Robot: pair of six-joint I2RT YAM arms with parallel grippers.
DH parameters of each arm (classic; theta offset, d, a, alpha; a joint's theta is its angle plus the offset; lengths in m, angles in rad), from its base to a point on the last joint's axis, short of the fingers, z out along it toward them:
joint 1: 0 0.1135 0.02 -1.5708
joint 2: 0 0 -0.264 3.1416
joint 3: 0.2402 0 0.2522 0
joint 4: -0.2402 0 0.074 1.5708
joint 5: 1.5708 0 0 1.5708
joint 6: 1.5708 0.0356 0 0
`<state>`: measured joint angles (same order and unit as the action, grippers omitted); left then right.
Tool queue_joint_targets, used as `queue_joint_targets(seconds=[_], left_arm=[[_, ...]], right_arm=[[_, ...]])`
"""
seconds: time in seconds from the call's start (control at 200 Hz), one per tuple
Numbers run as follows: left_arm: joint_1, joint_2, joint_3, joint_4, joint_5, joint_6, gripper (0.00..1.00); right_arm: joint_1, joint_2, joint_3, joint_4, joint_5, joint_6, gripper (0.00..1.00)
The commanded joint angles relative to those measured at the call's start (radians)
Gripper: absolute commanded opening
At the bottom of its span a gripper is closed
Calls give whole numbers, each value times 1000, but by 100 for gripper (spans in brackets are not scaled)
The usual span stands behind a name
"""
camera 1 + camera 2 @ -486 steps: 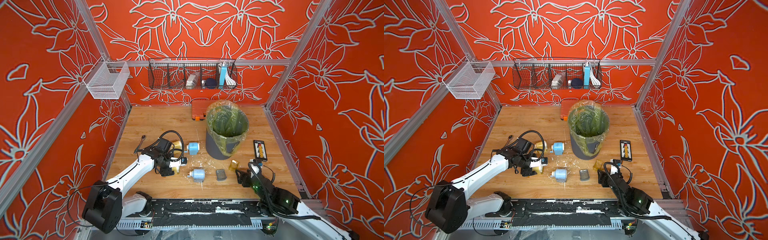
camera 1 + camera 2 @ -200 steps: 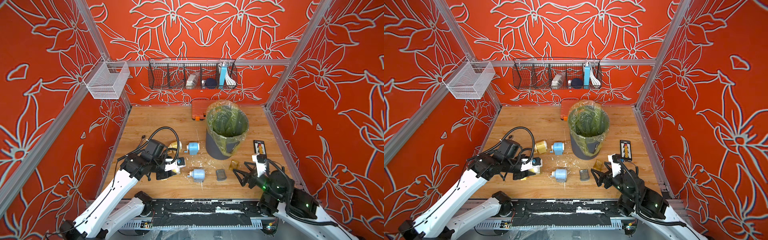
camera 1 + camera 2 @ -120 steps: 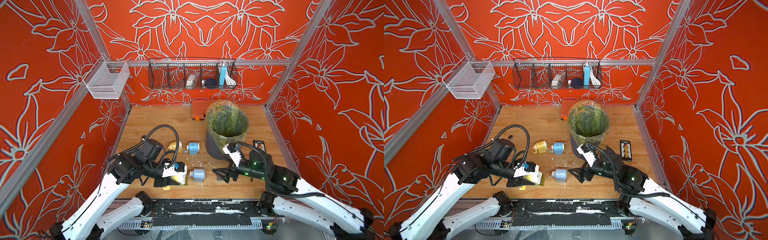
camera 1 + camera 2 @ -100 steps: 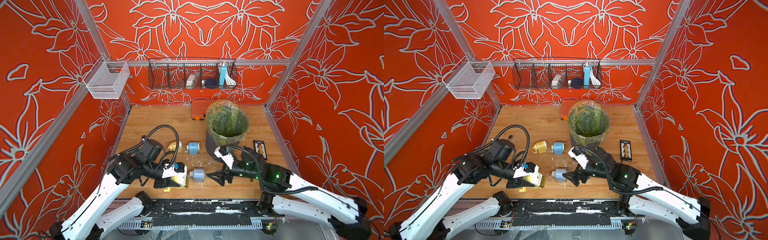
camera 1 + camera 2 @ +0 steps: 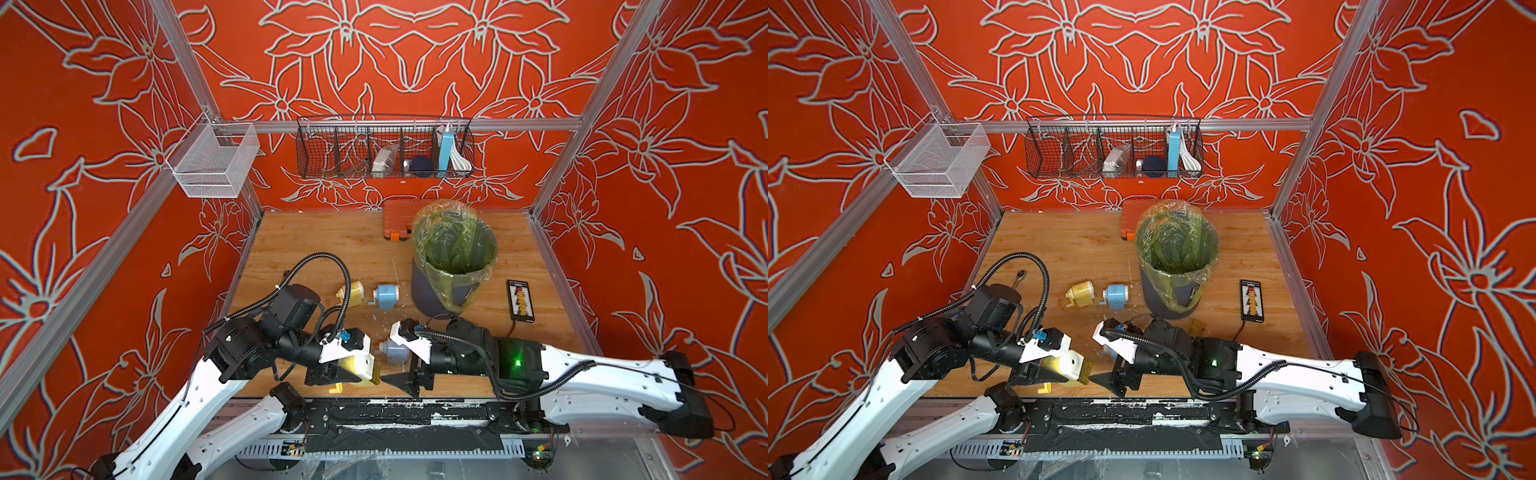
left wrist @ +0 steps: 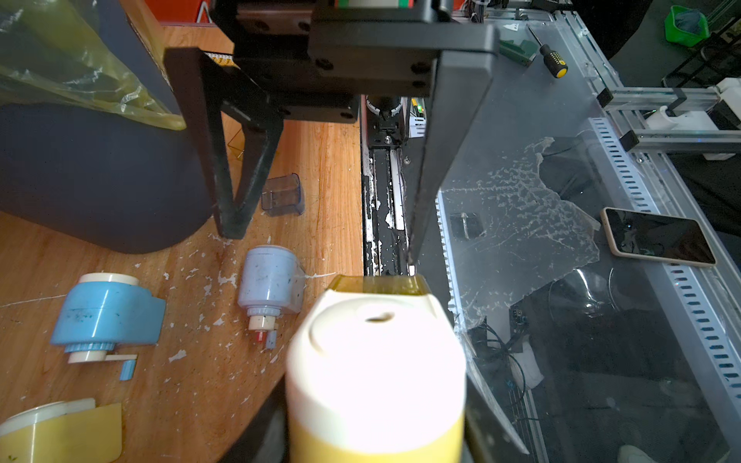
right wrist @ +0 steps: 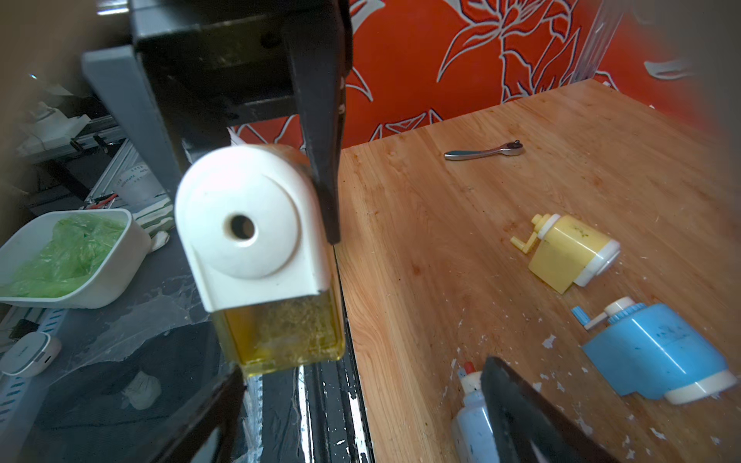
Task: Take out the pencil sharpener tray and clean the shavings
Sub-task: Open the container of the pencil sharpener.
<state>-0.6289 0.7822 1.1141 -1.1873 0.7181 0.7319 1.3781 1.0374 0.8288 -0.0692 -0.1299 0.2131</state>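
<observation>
My left gripper (image 5: 353,372) (image 5: 1054,374) is shut on a yellow and white pencil sharpener (image 5: 361,365) (image 7: 248,224), held in the air above the table's front edge. Its clear yellow tray (image 7: 284,332) (image 6: 377,284) sits in the sharpener's base with shavings (image 7: 298,320) inside. My right gripper (image 5: 395,370) (image 7: 361,405) faces the tray with jaws wide open and nothing between them. One of its fingers (image 6: 445,160) reaches close to the tray's end. More whitish shavings (image 6: 192,276) lie scattered on the wood.
On the table lie a blue sharpener (image 5: 386,296), a yellow one (image 5: 351,293) and a grey-blue one (image 5: 395,353). A lined bin (image 5: 428,295) stands mid-table, with a loose grey tray (image 6: 282,194), a wrench (image 7: 485,151) and a black device (image 5: 519,301).
My left arm has lifted the sharpener off the table and brought it to the front edge. My right arm has swung left from the right side to face it.
</observation>
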Motion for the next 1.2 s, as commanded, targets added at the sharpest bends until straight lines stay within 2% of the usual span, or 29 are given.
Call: queue_joint_targets(seconds=[0.0, 0.36, 0.681, 1.196], left_arm=[[-12, 3, -2, 26, 40, -17, 0], [-33, 9, -1, 51, 23, -29, 0], [-45, 22, 2, 57, 17, -33, 0], [-58, 20, 6, 47, 11, -37, 0]], right_arm=[[15, 18, 48, 54, 19, -26, 93], [33, 39, 38, 72, -46, 3, 83], [56, 42, 15, 95, -57, 20, 82], [58, 37, -26, 95, -47, 36, 74]])
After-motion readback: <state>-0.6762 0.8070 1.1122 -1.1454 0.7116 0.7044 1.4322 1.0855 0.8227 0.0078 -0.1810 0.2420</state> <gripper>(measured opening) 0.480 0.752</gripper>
